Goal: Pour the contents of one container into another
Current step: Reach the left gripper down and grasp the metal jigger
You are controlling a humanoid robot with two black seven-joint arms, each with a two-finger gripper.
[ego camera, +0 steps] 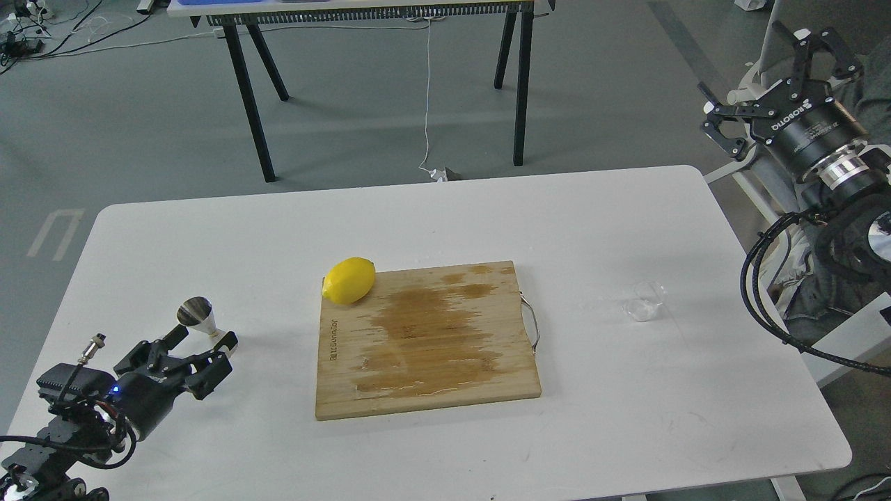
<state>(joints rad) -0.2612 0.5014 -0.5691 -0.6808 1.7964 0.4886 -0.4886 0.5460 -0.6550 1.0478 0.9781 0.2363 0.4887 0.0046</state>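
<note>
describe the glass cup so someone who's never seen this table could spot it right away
Start at the wooden cutting board in the middle of the white table and go past its wire handle to the bare tabletop on that side. The small clear glass cup stands there alone. It is see-through and nearly colourless, unlike the yellow lemon and the shiny steel jigger at the board's other side.

Lemon (349, 280) on board's (445, 362) far-left corner; jigger (200, 316) left, glass cup (644, 303) right.
</note>
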